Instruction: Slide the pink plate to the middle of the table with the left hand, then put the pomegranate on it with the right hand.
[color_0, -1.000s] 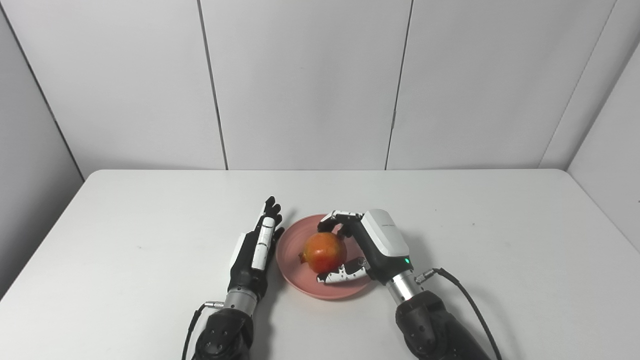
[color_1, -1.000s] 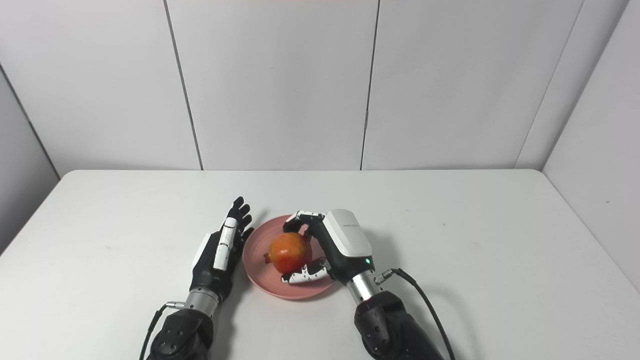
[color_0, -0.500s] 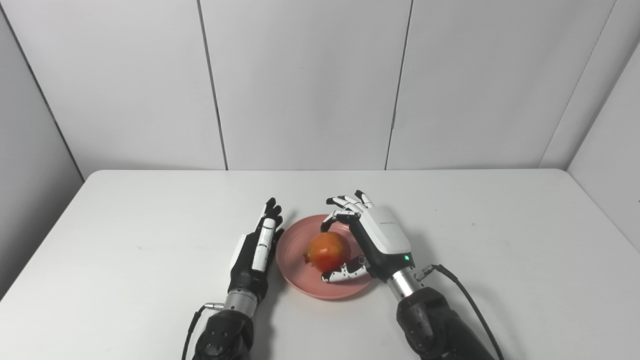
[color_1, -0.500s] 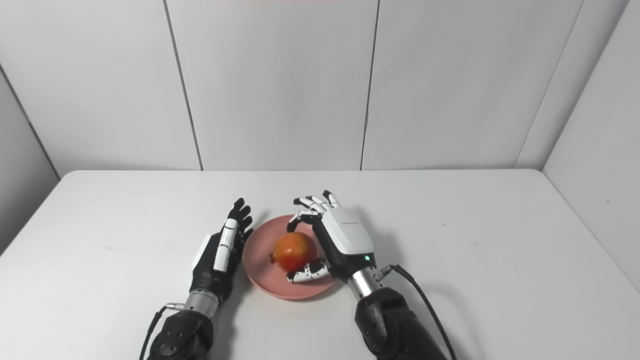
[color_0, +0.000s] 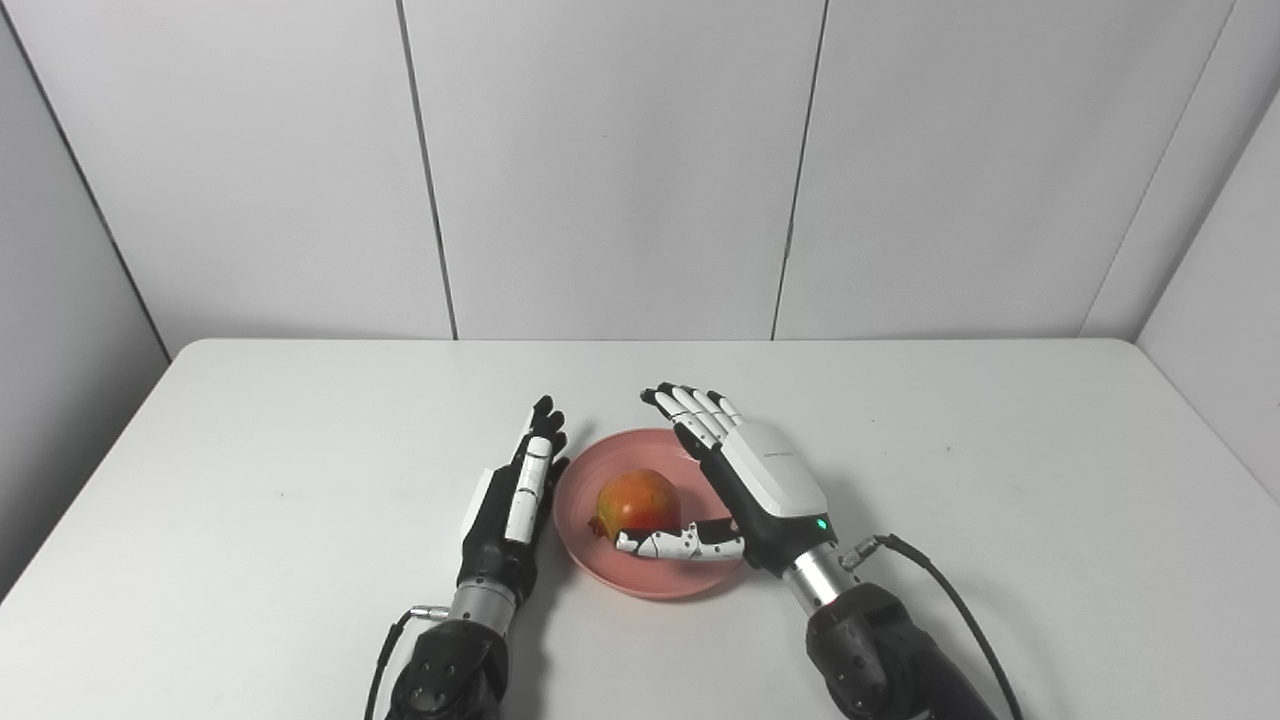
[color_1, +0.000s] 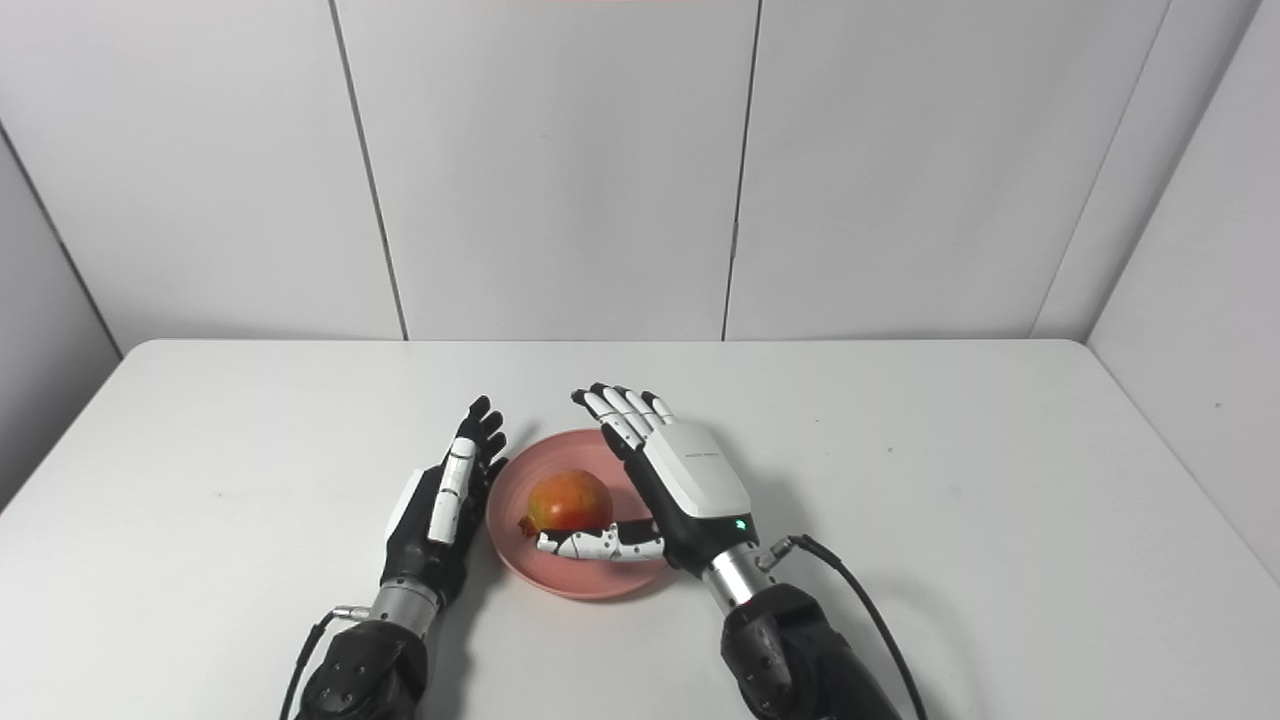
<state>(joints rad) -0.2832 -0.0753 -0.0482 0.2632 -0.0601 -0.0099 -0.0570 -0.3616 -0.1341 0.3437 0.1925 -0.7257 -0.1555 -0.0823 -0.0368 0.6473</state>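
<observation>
The pink plate (color_0: 585, 488) lies near the middle of the white table, close to the front edge. A red-orange pomegranate (color_0: 636, 502) rests on it, left of centre. My right hand (color_0: 745, 480) is open beside the fruit on its right, fingers stretched straight toward the back and thumb lying across the plate in front of the fruit. My left hand (color_0: 512, 500) is open and held edge-up just left of the plate's rim, fingers straight; whether it touches the rim I cannot tell.
The white table (color_0: 250, 470) stretches wide on both sides of the plate and behind it. Grey wall panels close off the back and both sides. A black cable (color_0: 950, 610) trails from my right wrist.
My right hand has let go of the pomegranate and spread its fingers straight. The fruit has settled lower and slightly left on the plate. My left hand has stayed put.
</observation>
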